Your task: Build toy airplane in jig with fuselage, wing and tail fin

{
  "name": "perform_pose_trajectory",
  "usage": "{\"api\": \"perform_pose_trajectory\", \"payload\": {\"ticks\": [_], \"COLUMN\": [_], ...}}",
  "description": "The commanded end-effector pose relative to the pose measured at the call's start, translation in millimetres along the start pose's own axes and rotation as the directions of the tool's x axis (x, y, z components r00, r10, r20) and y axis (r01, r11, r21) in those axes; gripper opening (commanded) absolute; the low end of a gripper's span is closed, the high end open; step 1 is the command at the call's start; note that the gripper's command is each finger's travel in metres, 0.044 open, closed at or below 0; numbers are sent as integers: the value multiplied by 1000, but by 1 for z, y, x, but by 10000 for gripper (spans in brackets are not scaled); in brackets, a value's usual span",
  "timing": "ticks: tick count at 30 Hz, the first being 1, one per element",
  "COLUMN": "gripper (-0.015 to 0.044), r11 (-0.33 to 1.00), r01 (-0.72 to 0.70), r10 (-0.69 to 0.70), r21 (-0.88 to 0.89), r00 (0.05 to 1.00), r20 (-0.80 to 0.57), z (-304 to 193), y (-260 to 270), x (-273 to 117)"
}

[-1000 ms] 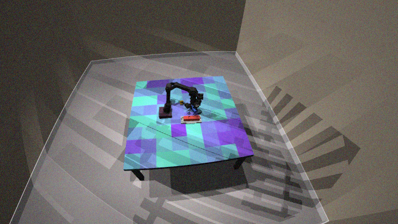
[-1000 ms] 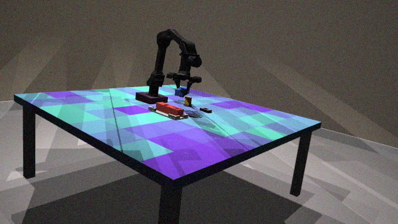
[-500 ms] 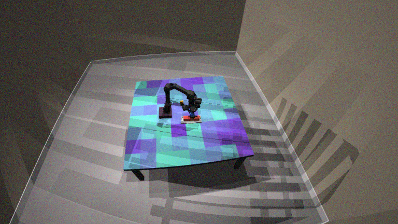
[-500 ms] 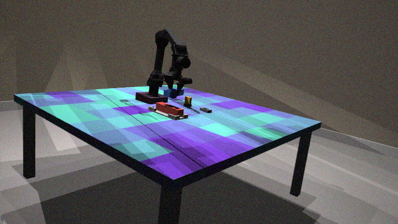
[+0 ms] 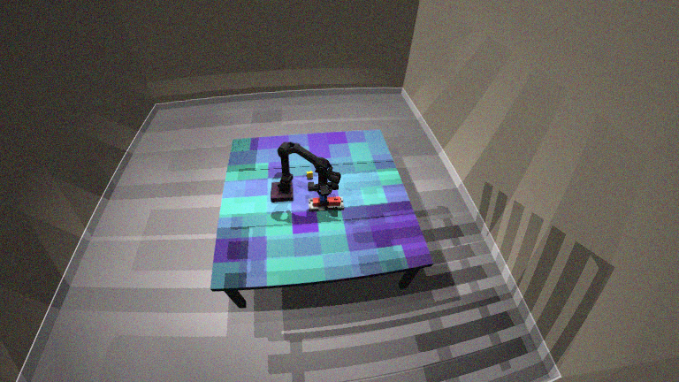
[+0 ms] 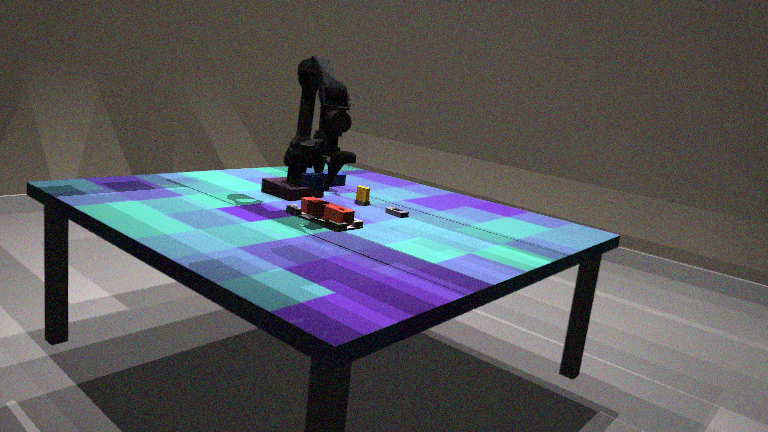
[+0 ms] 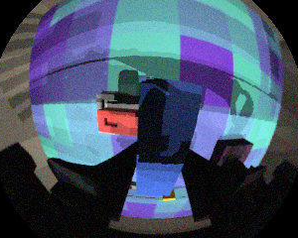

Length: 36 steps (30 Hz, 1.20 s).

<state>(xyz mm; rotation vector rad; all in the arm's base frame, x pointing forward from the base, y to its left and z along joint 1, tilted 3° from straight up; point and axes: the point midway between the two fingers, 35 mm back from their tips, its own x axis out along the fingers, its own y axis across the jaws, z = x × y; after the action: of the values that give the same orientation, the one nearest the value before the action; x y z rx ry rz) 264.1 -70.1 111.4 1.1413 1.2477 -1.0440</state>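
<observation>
The red fuselage (image 5: 334, 201) (image 6: 339, 212) (image 7: 109, 124) sits lengthwise in the pale cradle (image 5: 312, 207) (image 7: 105, 100). My gripper (image 5: 323, 194) (image 6: 326, 173) is shut on the blue wing (image 6: 317, 180) (image 7: 176, 119). The wing is held level, crosswise above the fuselage, with a visible gap in the exterior view. In the wrist view it hides the fuselage's middle and one end, so the wing tab and the top socket cannot be seen. The yellow tail fin (image 5: 309, 174) (image 6: 362, 193) (image 7: 169, 195) stands upright in a small dark holder behind the cradle.
A small, low dark holder (image 6: 397, 212) lies beyond the cradle, beside the fin's holder. The arm's dark base (image 5: 281, 192) (image 6: 282, 188) (image 7: 232, 152) stands near one end of the cradle. All stand on the patchwork table (image 5: 305, 225) (image 6: 362, 274).
</observation>
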Motion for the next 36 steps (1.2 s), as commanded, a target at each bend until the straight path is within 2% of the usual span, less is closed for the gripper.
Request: {"api": "perform_pose_trajectory", "payload": {"ticks": [1,3,14,36], "gripper": [157,195,195,195], "r11": [1000,1000,1000,1000], "r01": [-4,-4,-4,-4], "r10": [4,4,4,4], "r21": [10,10,10,10], "r00": [1000,1000,1000,1000], "r20": [-2,-2,-2,-2], "z": [0,0,0,0], "y": [0,0,0,1], "x": [0,0,1,36]}}
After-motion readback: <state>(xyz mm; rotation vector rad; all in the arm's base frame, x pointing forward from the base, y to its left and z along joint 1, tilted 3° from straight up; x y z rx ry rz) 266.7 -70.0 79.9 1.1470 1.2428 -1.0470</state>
